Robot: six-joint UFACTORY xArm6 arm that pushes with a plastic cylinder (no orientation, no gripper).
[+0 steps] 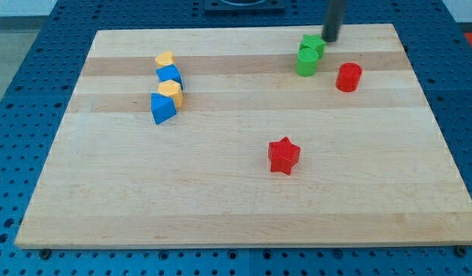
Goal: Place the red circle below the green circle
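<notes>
The red circle (348,77) stands near the view's upper right on the wooden board (244,207). The green circle (306,62) stands just left of it and slightly higher, touching a second green block (313,44) right above it. My tip (330,38) is at the view's top, just right of the upper green block and above and left of the red circle, apart from it.
A red star (283,156) lies below the middle of the board. At the upper left stand a yellow block (165,59), a blue block (169,75), another yellow block (170,92) and a blue block (163,108) in a tight column.
</notes>
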